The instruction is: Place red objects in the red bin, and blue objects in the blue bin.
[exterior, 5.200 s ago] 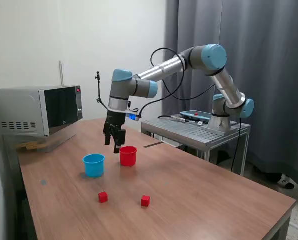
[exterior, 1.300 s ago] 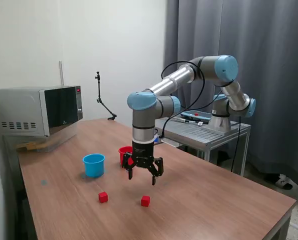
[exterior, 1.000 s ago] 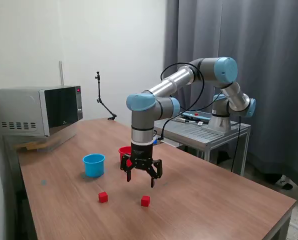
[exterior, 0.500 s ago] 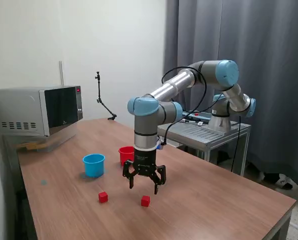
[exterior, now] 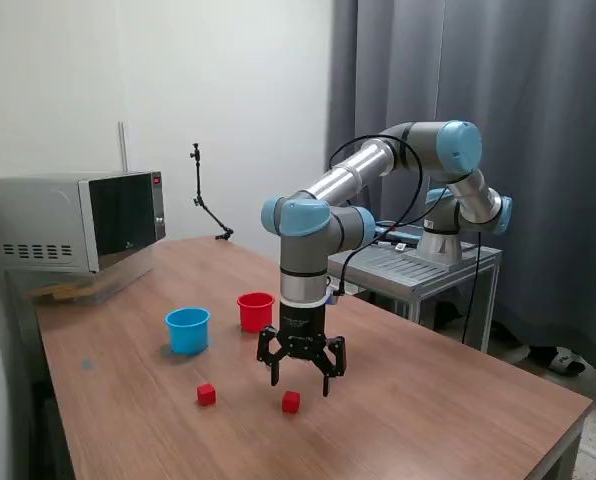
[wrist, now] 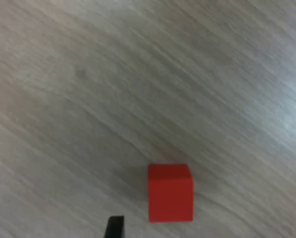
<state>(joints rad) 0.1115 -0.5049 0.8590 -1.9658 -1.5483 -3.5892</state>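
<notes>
No legible text, labels, brands or nos. in either view. Microwave (exterior: 73,220) has a small red mark at top corner of its front, too small to read. Cups, cubes, arm: no readable markings.

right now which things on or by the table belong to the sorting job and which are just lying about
Part of the job:
- red cube under the open end effector
- second red cube
- red cup
- light blue cup

Just lying about:
- microwave
- metal cart
- small black stand
</notes>
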